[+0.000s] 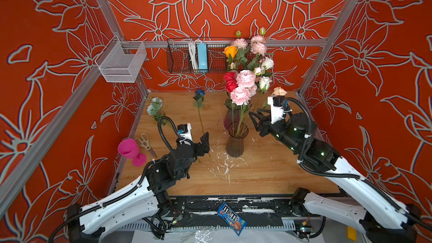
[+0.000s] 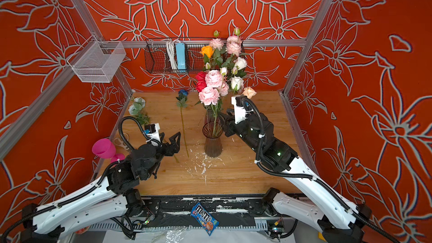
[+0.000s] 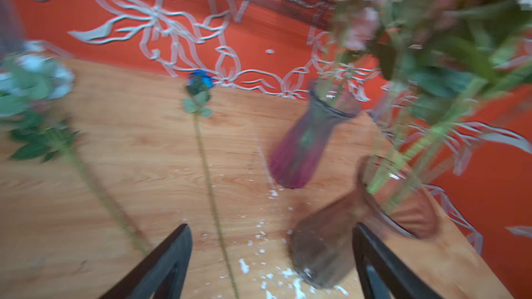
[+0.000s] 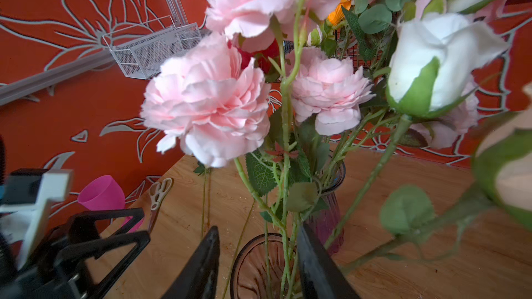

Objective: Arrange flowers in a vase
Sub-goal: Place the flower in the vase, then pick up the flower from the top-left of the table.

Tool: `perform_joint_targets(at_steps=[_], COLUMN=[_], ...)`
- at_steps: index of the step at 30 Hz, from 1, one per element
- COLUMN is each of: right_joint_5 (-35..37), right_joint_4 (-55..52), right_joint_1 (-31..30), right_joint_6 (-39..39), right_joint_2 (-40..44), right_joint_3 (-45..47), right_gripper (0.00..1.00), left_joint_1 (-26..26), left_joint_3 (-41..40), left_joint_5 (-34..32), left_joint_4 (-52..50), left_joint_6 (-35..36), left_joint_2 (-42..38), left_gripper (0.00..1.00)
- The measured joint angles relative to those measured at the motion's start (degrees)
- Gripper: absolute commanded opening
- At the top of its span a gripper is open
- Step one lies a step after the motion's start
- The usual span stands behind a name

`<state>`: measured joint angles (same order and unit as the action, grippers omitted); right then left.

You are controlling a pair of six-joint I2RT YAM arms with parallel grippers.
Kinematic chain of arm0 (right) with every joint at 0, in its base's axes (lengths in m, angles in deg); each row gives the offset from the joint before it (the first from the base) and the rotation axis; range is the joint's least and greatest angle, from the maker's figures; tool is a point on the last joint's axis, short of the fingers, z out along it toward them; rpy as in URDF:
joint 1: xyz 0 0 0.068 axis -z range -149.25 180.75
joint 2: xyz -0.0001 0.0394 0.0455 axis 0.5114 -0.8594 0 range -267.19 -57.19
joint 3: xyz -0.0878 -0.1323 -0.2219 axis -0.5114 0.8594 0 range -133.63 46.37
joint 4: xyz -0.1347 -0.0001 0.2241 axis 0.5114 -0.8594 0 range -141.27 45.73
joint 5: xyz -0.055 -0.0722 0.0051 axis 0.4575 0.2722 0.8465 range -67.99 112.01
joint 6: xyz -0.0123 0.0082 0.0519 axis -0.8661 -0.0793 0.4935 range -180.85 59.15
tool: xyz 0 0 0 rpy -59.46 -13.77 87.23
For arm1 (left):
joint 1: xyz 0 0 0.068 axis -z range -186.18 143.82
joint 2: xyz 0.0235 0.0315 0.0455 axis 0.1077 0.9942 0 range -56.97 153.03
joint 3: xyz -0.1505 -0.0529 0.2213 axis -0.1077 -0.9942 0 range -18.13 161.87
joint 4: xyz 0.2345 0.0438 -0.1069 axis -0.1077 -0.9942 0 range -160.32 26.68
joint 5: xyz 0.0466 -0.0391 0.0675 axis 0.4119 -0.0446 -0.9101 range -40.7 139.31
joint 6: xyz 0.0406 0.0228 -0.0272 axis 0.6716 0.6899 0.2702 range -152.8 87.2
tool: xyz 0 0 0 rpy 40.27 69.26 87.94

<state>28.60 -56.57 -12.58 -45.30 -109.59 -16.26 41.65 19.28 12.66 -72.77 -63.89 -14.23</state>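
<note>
Left gripper (image 1: pixel 205 144), in both top views, hovers high over the table (image 1: pixel 268 178) with its jaws spread and nothing between them, near the left side of the brown vase (image 1: pixel 236 147). I note the right gripper (image 1: pixel 254 122) above that vase's rim on its right side, jaws apart. Stems of the pink flowers (image 1: pixel 240 95) run down into the brown vase. The purple vase (image 1: pixel 230 118) just behind it appears to hold the red, orange and white blooms. A blue rose (image 1: pixel 199 93) and a pale blue flower (image 1: pixel 154 106) lie flat on the table, well apart from both vases. A peach rose (image 1: pixel 279 91) shows behind the right wrist.

Left wrist view, blurred: the fingers (image 3: pixel 180 243) stand wide. The blue rose's stem lies on the wood below the gap, and the brown vase sits just beside one finger.

Right wrist view: the fingers (image 4: pixel 207 260) straddle green stems above the brown vase's mouth, with gaps on either side and no pinch. The peach rose's stem slants toward that vase; I cannot tell where it ends.
</note>
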Motion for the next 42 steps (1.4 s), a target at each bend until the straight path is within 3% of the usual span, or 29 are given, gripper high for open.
perform_joint_targets(at_steps=[9, 14, 18, 24, 28, 31, 38, 42], right_joint_5=[-1.42, -1.36, -0.66, 0.85, 1.53, 2.05, 2.62, 2.62], right_joint_4=[-5.49, -8.83, -9.86, -11.50, -11.47, -11.45, -11.50, -11.47], right_joint_1=[0.00, 0.00, 0.00, 0.00, 0.00, 0.00, 0.00, 0.02], right_joint_6=[2.27, 3.43, 3.34, 2.49, 2.05, 1.79, 1.57, 1.57], right_joint_2=[10.38, 17.05, 18.43, 18.60, 19.26, 20.04, 20.90, 20.63], right_joint_3=[6.67, 10.54, 11.76, 12.94, 13.05, 13.64, 13.92, 13.92], right_gripper=[0.47, 0.49, 0.51, 0.53, 0.53, 0.53, 0.53, 0.53], left_joint_1=[-20.11, -29.27, -33.29, -33.99, -34.36, -34.67, -34.82, -34.82], left_joint_3=[4.37, 9.03, 10.05, 10.05, 10.08, 10.12, 10.60, 10.73], left_joint_5=[8.09, 14.34, 18.16, 20.06, 20.83, 21.75, 22.64, 23.02], left_joint_4=[-12.52, -14.25, -14.10, -13.75, -12.74, -12.02, -9.97, -11.45], left_joint_6=[-12.52, -15.17, -16.17, -16.52, -16.31, -16.24, -14.38, -13.00], left_joint_2=[13.94, 26.38, 35.45, 41.77, 45.48, 48.83, 50.07, 47.32], left_gripper=[0.86, 0.77, 0.76, 0.73, 0.62, 0.47, 0.03, 0.00])
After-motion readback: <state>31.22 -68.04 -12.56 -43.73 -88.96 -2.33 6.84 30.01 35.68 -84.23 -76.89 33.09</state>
